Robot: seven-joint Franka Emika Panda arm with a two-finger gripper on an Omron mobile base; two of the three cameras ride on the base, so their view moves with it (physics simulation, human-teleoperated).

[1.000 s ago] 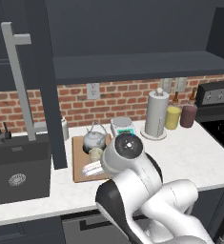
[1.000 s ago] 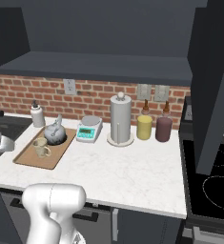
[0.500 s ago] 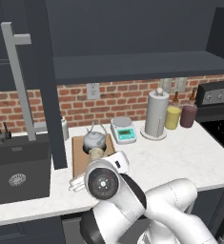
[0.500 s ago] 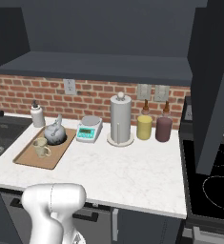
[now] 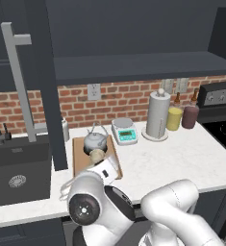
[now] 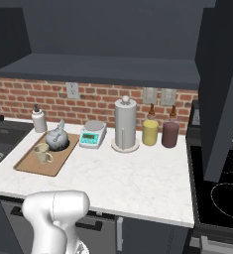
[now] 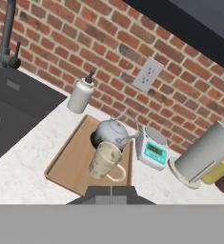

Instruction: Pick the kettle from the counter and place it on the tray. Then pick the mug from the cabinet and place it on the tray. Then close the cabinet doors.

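Observation:
The silver-grey kettle (image 7: 111,132) and the beige mug (image 7: 104,161) both stand on the wooden tray (image 7: 70,164), mug in front of kettle. In the base views the kettle (image 5: 95,141), mug (image 5: 97,155) and tray (image 5: 79,156) sit on the white counter (image 5: 182,158), seen again as kettle (image 6: 57,141), mug (image 6: 42,154) and tray (image 6: 31,166). My gripper (image 7: 111,194) is shut with nothing in it, hovering short of the tray's near edge. The cabinet doors stand open: the left door (image 5: 44,81) with its bar handle (image 5: 20,81), the right door (image 6: 222,89). The cabinet shelf (image 5: 133,65) is bare.
A white soap bottle (image 7: 80,95) stands behind the tray, with a white-and-teal scale (image 7: 151,151) and a paper towel roll (image 7: 201,152) to its right. Yellow (image 6: 149,132) and dark red (image 6: 170,134) canisters follow. Left is the black sink (image 5: 18,173), right the stove (image 6: 222,188).
My arm has folded down and to the left, its elbow sinking toward the counter's front edge. Kettle, mug and tray have not moved, and the doors stay open.

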